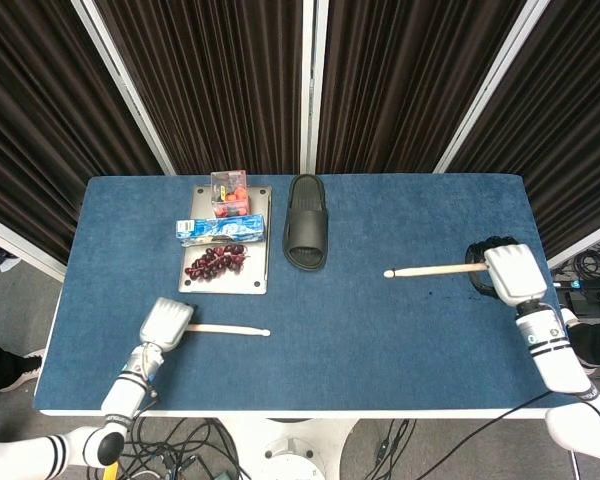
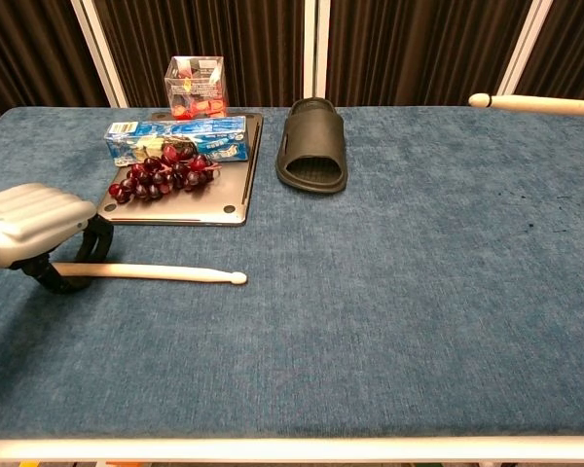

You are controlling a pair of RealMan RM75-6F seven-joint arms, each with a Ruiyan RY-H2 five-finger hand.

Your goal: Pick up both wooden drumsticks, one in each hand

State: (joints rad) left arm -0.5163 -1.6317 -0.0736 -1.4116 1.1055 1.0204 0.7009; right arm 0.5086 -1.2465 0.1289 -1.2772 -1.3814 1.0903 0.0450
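One wooden drumstick [image 1: 230, 328] [image 2: 151, 272] lies flat on the blue table [image 1: 380, 350], tip pointing right. My left hand [image 1: 167, 322] [image 2: 34, 222] is down over its butt end, dark fingers [image 2: 99, 238] curled round the stick. The stick still touches the cloth. My right hand [image 1: 507, 272] at the table's right side grips the other drumstick [image 1: 430, 268] [image 2: 540, 103] by its butt, held level above the table with the tip pointing left. The chest view shows that stick only, not the right hand.
A grey laptop [image 1: 255, 280] [image 2: 224, 209] at the back left carries red grapes [image 1: 215, 261] [image 2: 161, 170], a blue carton [image 1: 220, 229] [image 2: 175, 138] and a clear box [image 1: 229, 192] [image 2: 196, 86]. A black slipper [image 1: 306, 235] [image 2: 311, 146] lies beside it.
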